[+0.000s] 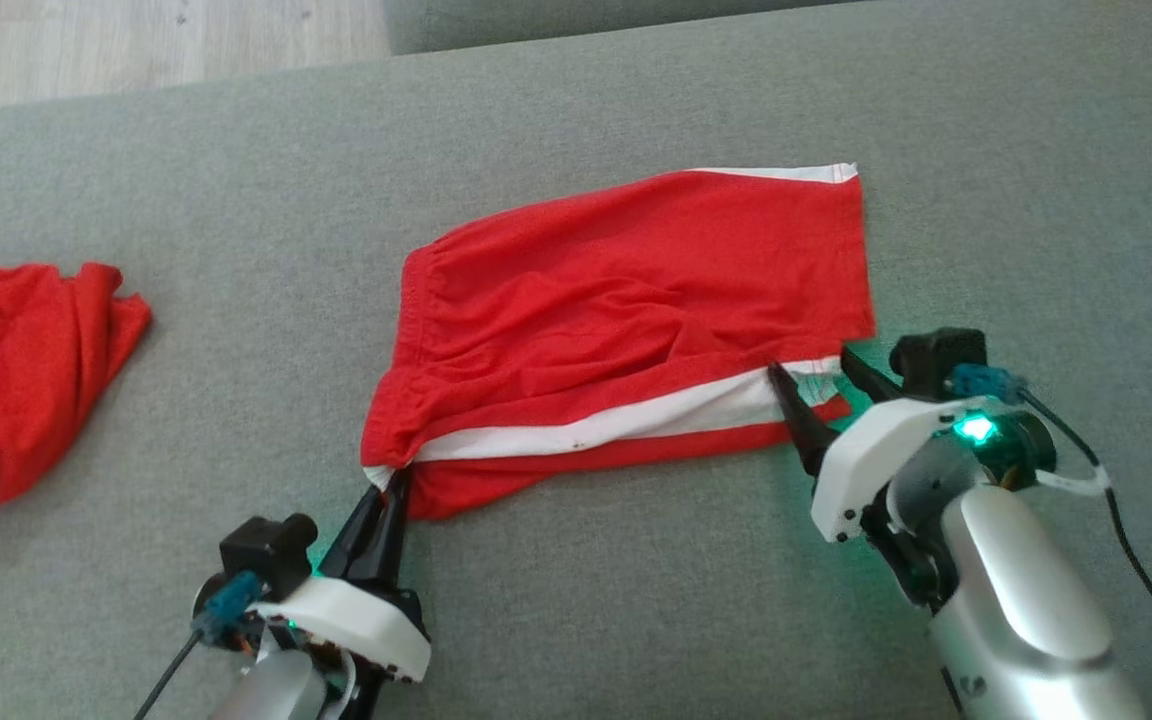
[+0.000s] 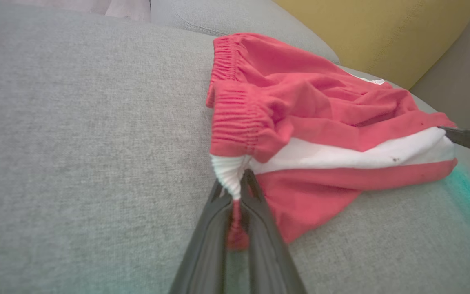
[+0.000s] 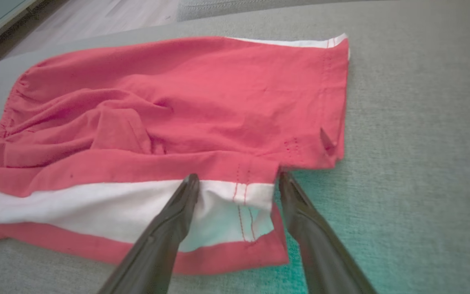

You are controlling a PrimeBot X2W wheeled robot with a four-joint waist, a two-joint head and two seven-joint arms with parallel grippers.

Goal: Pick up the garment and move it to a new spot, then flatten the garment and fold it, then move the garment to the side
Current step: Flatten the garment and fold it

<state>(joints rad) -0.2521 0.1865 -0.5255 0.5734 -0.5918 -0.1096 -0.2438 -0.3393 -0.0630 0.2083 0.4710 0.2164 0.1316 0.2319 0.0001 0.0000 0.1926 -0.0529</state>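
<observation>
The garment (image 1: pixel 636 310) is a pair of red shorts with a white side stripe, spread out rumpled on the grey cushion (image 1: pixel 576 620). My left gripper (image 1: pixel 388 492) is shut on the shorts' near waistband corner; the left wrist view has that white elastic bunched between my fingers (image 2: pixel 218 220) on the garment (image 2: pixel 320 122). My right gripper (image 1: pixel 816 365) stands open at the near hem corner, one finger over the white stripe, the other just off the cloth's edge. In the right wrist view the garment (image 3: pixel 186 106) lies rumpled under my right gripper (image 3: pixel 237 179).
A second red cloth (image 1: pixel 16 370) lies crumpled at the cushion's left edge. Pale wooden floor (image 1: pixel 136 40) lies beyond the far left. A yellow cushion (image 2: pixel 382 32) stands behind the shorts in the left wrist view. A dark cable (image 1: pixel 1136 560) trails off my right wrist.
</observation>
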